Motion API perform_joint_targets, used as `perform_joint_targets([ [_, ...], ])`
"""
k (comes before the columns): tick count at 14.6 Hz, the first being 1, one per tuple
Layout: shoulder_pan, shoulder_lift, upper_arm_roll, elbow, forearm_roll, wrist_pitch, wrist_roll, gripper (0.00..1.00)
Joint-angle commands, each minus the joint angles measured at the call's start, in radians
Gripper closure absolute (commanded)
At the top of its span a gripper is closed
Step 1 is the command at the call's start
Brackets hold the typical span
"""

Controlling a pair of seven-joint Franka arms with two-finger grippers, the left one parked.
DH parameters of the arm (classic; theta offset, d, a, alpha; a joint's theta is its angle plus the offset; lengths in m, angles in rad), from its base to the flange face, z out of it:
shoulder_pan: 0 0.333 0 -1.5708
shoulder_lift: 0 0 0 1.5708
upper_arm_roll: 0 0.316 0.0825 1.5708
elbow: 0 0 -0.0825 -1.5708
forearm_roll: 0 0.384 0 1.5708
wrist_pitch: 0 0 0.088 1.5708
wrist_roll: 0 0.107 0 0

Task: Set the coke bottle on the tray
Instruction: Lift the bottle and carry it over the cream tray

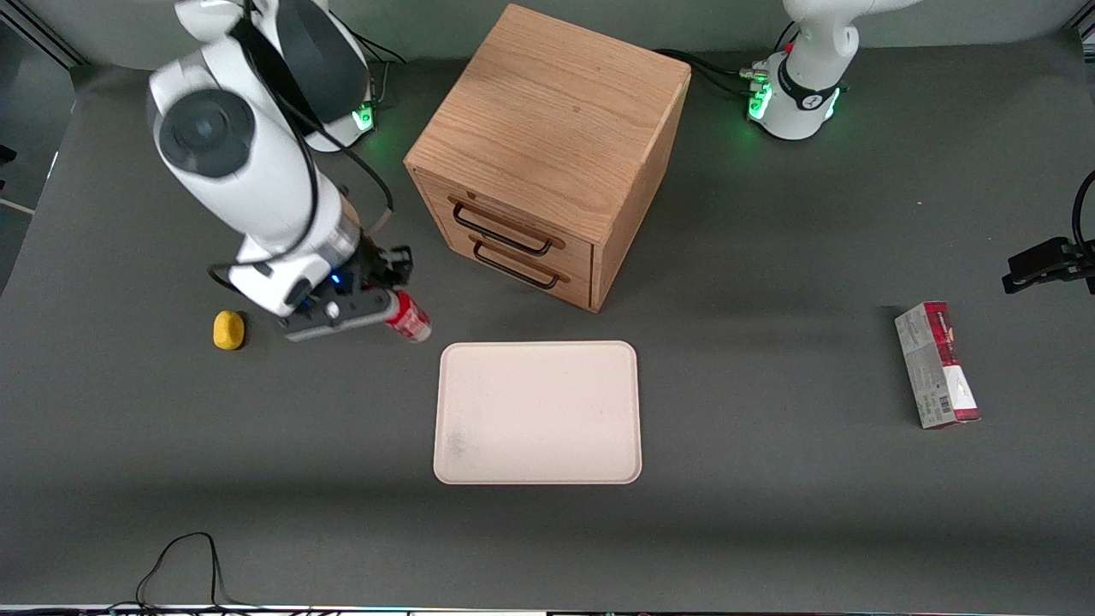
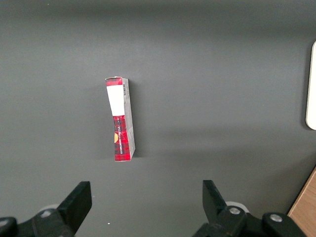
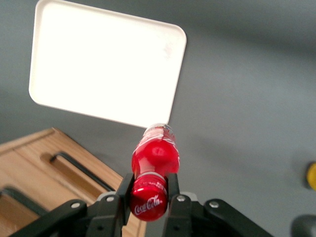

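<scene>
The small red coke bottle (image 1: 409, 316) (image 3: 155, 153) hangs tilted above the table, its red cap end clamped between the fingers (image 3: 123, 190) of my gripper (image 1: 387, 301) (image 3: 148, 185), which is shut on it. Its clear base points toward the tray. The pale cream tray (image 1: 537, 412) (image 3: 106, 66) lies flat in front of the wooden cabinet's drawers, nearer the front camera, with nothing on it. The bottle is beside the tray's corner, toward the working arm's end, not over it.
The wooden cabinet (image 1: 547, 145) (image 3: 49, 173) with two drawers stands close by the gripper. A small yellow object (image 1: 228, 329) (image 3: 311, 175) lies on the table beside the arm. A red-and-grey carton box (image 1: 937, 366) (image 2: 120, 118) lies toward the parked arm's end.
</scene>
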Motion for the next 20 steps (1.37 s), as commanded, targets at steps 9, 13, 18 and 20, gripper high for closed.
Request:
perform_joint_targets([
  [9,0.016,0.339,0.051,0.151,-0.186,0.171,0.072,1.0],
  [13,0.016,0.339,0.051,0.106,-0.201,0.22,0.096,1.0],
  [18,0.018,0.345,0.051,0.089,-0.242,0.252,0.093,1.0],
  [20,0.016,0.38,0.047,0.103,-0.247,0.327,0.089,1.0],
])
